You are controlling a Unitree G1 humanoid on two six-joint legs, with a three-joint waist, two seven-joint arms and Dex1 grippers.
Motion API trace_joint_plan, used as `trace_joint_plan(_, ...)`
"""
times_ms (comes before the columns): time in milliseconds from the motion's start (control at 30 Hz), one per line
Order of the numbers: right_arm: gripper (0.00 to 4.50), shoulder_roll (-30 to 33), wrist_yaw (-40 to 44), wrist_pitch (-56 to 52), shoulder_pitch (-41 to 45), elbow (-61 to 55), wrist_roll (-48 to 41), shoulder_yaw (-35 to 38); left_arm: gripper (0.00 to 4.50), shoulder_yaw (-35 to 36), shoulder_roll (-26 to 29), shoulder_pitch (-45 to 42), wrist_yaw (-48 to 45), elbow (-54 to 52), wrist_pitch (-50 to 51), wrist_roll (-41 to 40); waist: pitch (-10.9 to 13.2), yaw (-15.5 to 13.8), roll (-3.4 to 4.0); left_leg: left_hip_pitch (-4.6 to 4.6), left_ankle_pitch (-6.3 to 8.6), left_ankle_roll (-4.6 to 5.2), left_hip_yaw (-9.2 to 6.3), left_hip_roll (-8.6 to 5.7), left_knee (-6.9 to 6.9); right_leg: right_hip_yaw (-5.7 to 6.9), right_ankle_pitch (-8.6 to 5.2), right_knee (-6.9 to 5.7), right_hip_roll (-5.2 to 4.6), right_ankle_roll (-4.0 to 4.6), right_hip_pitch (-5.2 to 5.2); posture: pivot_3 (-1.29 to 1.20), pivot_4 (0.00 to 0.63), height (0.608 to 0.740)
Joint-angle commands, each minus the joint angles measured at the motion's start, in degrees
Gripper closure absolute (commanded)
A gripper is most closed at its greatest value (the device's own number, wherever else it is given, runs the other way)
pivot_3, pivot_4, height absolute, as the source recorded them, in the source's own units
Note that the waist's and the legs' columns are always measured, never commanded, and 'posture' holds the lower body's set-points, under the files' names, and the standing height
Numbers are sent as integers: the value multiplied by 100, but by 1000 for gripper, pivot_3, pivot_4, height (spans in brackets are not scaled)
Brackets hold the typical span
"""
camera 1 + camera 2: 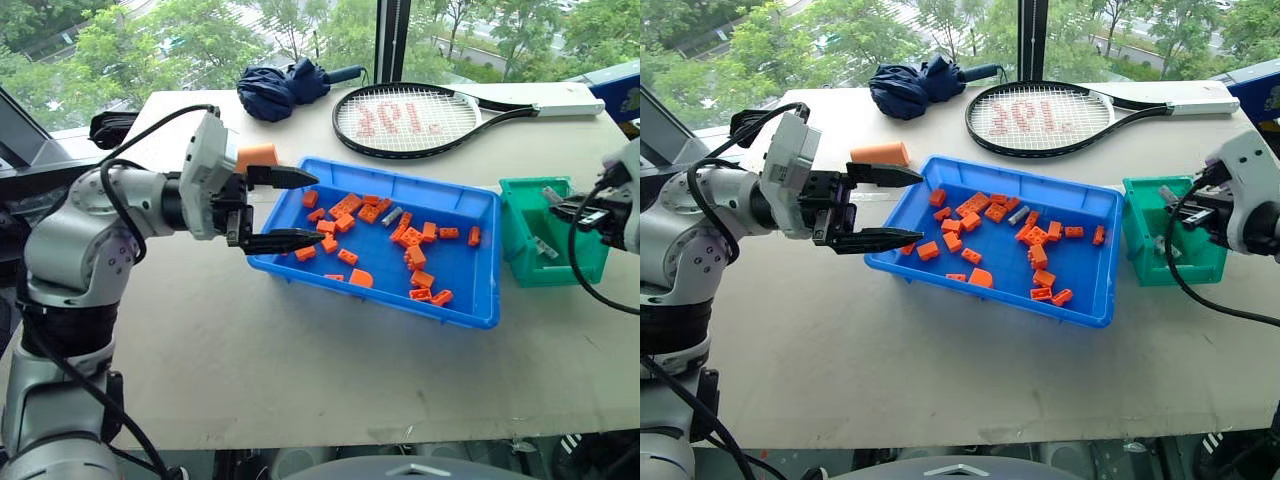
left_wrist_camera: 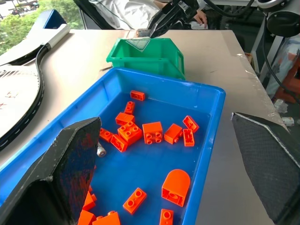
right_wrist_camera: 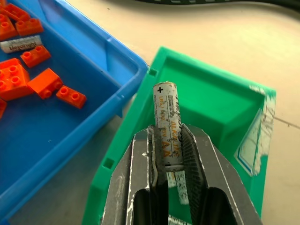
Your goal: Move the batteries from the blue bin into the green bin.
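The blue bin (image 1: 400, 179) sits mid-table, filled with orange bricks. One silver battery (image 1: 392, 216) lies among them, also seen as a battery (image 3: 21, 45) in the right wrist view. To its right stands the green bin (image 1: 535, 185), and another battery (image 1: 545, 247) rests inside it. My right gripper (image 3: 167, 136) is shut on a third battery (image 3: 167, 126), which sticks out past the fingertips above the green bin (image 3: 220, 98). Over the blue bin's left edge hovers my left gripper (image 1: 317, 208), open and pointing sideways with nothing between its fingers.
Orange bricks (image 1: 410, 240) are scattered across the blue bin. An orange cylinder (image 1: 257, 155) lies behind my left gripper. A tennis racket (image 1: 420, 118) and a folded navy umbrella (image 1: 285, 88) lie at the back of the table.
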State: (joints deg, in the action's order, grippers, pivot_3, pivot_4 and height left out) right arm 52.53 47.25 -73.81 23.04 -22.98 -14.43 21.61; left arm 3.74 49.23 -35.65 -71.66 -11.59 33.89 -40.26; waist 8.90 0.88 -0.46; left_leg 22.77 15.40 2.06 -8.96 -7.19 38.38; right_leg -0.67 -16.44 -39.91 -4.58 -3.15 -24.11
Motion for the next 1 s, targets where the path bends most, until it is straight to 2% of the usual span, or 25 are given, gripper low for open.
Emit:
trace_joint_plan(33,4491,34,-281,182,-259,-49,-38,270,0,-22,-156,-271,92,197,-269,217,0,-5,0,-1,0,0,2,0,0,-3,0,-1,0,-1,0,0,150,740)
trace_joint_plan(100,4491,172,-360,300,-530,-3,13,232,0,-50,-238,-342,113,262,-316,274,0,-23,-1,-1,0,0,1,0,2,-1,1,1,0,-1,1,0,150,740)
trace_joint_plan(167,3462,239,-448,356,-689,19,12,256,0,-63,-260,-351,80,273,-336,292,0,-25,0,0,1,1,2,0,1,-2,2,5,0,-3,2,0,150,740)
trace_joint_plan(200,3178,236,-504,383,-710,38,5,281,0,-66,-264,-348,67,276,-344,298,0,-23,-1,0,2,3,3,0,1,-3,2,5,0,-4,2,0,150,740)
trace_joint_plan(267,1977,246,-575,439,-745,65,-33,306,0,-66,-270,-343,49,281,-357,316,0,-7,0,0,2,3,4,0,2,-5,2,5,0,-4,1,0,150,740)
trace_joint_plan(300,1714,244,-602,462,-755,69,-53,317,0,-64,-272,-340,46,286,-363,324,0,-5,0,-1,2,3,4,0,2,-5,2,4,0,-4,1,0,150,740)
trace_joint_plan(400,200,206,-788,617,-654,85,-37,312,0,-22,-212,-321,14,358,-425,376,0,-11,-1,-2,2,3,4,1,1,-4,2,3,1,-4,1,0,150,740)
trace_joint_plan(533,93,-173,-933,434,-7,-133,-435,135,0,34,-87,-239,-64,443,-486,450,0,17,0,-2,2,3,6,2,2,-6,3,4,2,-5,1,0,150,740)
trace_joint_plan(733,93,-1682,-1405,-69,1257,-471,-1085,-806,0,148,40,-40,-96,425,-470,430,0,85,-1,-5,2,2,5,11,-2,-6,3,5,9,-4,1,0,150,740)
trace_joint_plan(1000,93,-2693,-1593,900,1616,509,-874,-2277,0,244,127,122,-75,367,-471,427,0,41,-4,3,5,8,4,8,4,-3,3,8,7,-5,-3,0,150,740)
